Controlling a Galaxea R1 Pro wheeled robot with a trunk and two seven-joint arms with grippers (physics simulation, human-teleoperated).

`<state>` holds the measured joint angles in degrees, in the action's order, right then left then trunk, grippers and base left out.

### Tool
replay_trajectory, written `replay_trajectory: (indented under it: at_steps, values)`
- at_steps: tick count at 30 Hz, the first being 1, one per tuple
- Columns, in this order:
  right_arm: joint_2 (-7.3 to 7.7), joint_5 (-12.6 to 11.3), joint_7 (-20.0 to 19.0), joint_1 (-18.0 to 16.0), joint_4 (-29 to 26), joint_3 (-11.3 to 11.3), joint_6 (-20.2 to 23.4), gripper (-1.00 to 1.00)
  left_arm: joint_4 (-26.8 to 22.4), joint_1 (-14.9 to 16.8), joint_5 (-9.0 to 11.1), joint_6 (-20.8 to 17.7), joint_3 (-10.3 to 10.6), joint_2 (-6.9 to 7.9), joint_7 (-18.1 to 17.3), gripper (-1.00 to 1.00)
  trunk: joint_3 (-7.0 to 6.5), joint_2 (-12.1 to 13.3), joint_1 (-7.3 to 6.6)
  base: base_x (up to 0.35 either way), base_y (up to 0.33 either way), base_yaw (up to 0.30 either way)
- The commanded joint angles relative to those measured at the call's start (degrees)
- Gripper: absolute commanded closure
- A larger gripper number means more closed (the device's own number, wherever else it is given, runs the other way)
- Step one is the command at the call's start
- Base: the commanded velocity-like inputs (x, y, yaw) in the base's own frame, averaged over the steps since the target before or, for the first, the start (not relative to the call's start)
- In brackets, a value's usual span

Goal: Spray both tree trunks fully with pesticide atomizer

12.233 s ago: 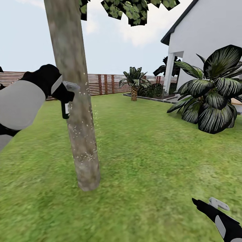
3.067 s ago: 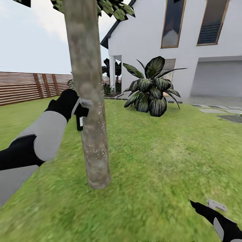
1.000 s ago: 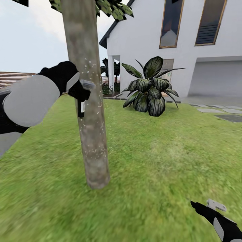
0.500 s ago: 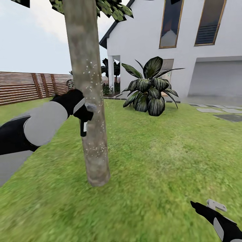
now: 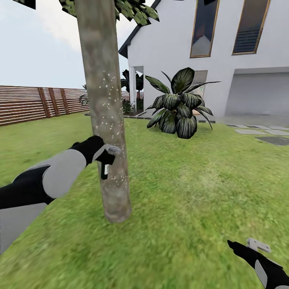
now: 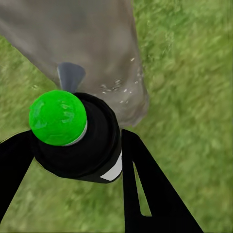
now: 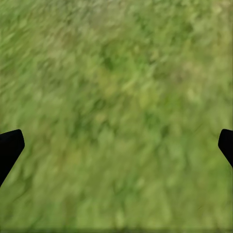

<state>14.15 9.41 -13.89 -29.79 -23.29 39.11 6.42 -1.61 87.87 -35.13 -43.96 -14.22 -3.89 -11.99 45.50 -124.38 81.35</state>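
The left hand (image 5: 105, 153) is clenched around the pesticide atomizer (image 5: 105, 170), which hangs as a slim dark bottle with a white label right against the near side of the tree trunk (image 5: 106, 120). In the left wrist view the atomizer's green cap (image 6: 58, 117) sits between the two dark fingers (image 6: 145, 189), its grey nozzle pointing at the bark of the trunk (image 6: 97, 43). White specks of spray dot the trunk from about mid-height down to the level of the hand; the stretch below, toward the base at the lawn (image 5: 192, 192), looks barer.

To do this step well, I judge the nozzle should stay aimed squarely at the bark, close but not pressed into it, and sweep slowly along the trunk so the specks overlap. The low part and the sides turned away from the camera likely need passes too, which calls for working round the trunk.

The right hand (image 5: 257, 245) hangs well away from the trunk, low over the grass, released and carrying nothing; its fingertips (image 7: 9, 145) stand wide apart.
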Motion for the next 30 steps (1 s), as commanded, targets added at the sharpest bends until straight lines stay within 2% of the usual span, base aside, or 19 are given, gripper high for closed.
replay_trajectory:
  at_steps: [1,5,6,8,11,20,22,25,26,30]
  values:
    - [0.00,0.0,0.0,0.0,0.0,0.0,0.0,-1.00,0.0,-0.7,0.0,0.4,0.1,0.01,0.0,1.00,-0.01,0.0,0.00,0.000,0.000,0.000]
    - [0.00,0.0,0.0,0.0,0.0,-0.1,0.0,-1.00,-0.1,-2.7,0.0,2.6,0.0,0.10,0.1,1.00,-0.01,0.0,0.00,0.000,0.000,0.000]
    - [0.00,0.0,0.0,0.0,0.0,0.0,0.0,-1.00,-0.1,-4.5,0.0,3.5,0.0,0.53,0.6,1.00,-0.01,0.0,0.00,0.000,0.000,0.000]
    - [0.00,0.0,0.0,0.0,0.0,-0.1,0.0,-1.00,-0.1,-5.9,0.0,5.6,0.0,0.74,1.5,1.00,-0.01,0.0,0.00,0.000,0.000,0.000]
    - [-0.02,0.0,0.0,0.0,0.0,-0.1,0.0,-1.00,-0.1,-8.4,0.0,7.6,0.0,0.80,2.7,1.00,-0.01,0.0,0.00,0.000,0.000,0.000]
    - [-0.02,0.1,0.0,0.0,0.0,-0.1,0.0,-1.00,-0.1,-15.4,0.1,12.9,0.0,0.81,3.3,1.00,-0.01,0.0,0.00,0.000,0.000,0.000]
    - [-0.03,0.1,0.0,0.0,0.1,-0.1,0.0,-1.00,-0.1,-17.6,0.1,14.2,0.0,0.81,4.9,1.00,-0.01,0.0,0.00,0.000,0.000,0.000]
    - [-0.04,0.1,0.0,0.0,0.1,-0.1,0.0,-1.00,0.0,-18.6,0.1,15.5,0.0,0.81,5.6,1.00,-0.01,0.0,0.00,0.000,0.000,0.000]
    - [-0.05,0.1,0.0,0.0,0.1,-0.1,0.0,-1.00,0.0,-20.3,0.1,16.6,0.0,0.81,5.8,1.00,-0.01,0.0,0.00,0.000,0.000,0.000]
    - [-0.07,0.1,0.0,0.0,0.1,-0.1,0.0,-1.00,0.0,-23.1,0.1,19.1,0.0,0.81,5.9,1.00,-0.01,0.0,0.00,0.000,0.000,0.000]
